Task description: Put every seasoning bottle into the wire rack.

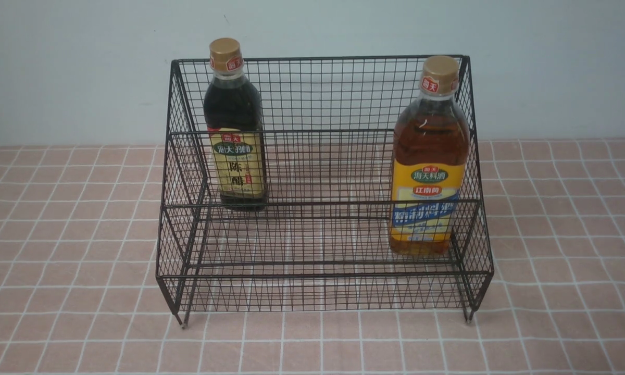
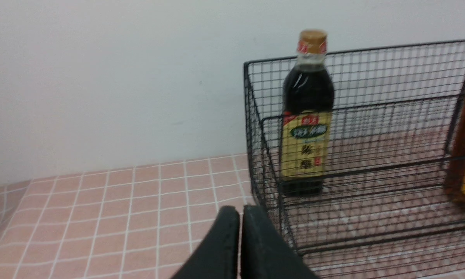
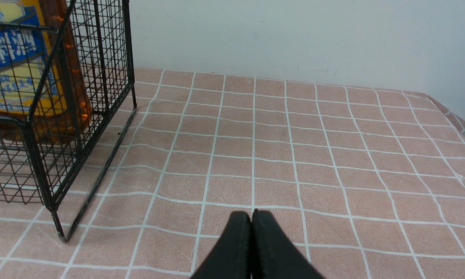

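Both bottles stand upright inside the wire rack (image 1: 323,219) — dark vinegar bottle (image 1: 234,125) on the upper tier, amber cooking-wine bottle (image 1: 429,166) on the lower. Left gripper (image 2: 240,217) and right gripper (image 3: 251,221) are pinched together, empty, outside the rack — likely nothing left to fetch.

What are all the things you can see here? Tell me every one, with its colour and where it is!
wire rack: one, black, standing on the tablecloth in the middle.
dark bottle: one, near-black liquid, gold cap, beige label, upright on the rack's upper tier, left end.
amber bottle: one, amber liquid, gold cap, yellow-and-blue label, upright on the lower tier, right end.
tablecloth: one, pink with white grid lines, covering the table.
wall: one, pale, behind the table.
left tool: one, black, shut, empty, beside the rack.
right tool: one, black, shut, empty, over the tablecloth.
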Robot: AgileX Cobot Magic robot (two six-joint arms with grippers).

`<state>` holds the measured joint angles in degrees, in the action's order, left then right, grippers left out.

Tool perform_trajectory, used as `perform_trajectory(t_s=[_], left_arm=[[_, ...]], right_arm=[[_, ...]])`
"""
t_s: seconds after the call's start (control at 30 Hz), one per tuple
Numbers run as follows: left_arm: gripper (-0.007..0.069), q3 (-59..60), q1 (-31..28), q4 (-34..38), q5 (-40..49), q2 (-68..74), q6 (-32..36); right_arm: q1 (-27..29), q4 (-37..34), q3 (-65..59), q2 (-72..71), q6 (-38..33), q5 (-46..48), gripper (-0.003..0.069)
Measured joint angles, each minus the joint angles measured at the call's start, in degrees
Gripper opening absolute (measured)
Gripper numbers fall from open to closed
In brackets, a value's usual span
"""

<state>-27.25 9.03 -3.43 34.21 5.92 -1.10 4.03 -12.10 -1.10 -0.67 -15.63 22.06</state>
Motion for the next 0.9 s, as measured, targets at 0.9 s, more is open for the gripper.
perform_trajectory(t_s=[0.9], left_arm=[[-0.0007, 28.7, -3.3, 0.0, -12.1, -6.6, 0.1]], right_arm=[[0.0, -0.1, 0.0, 0.0, 0.0, 0.0, -0.0015]])
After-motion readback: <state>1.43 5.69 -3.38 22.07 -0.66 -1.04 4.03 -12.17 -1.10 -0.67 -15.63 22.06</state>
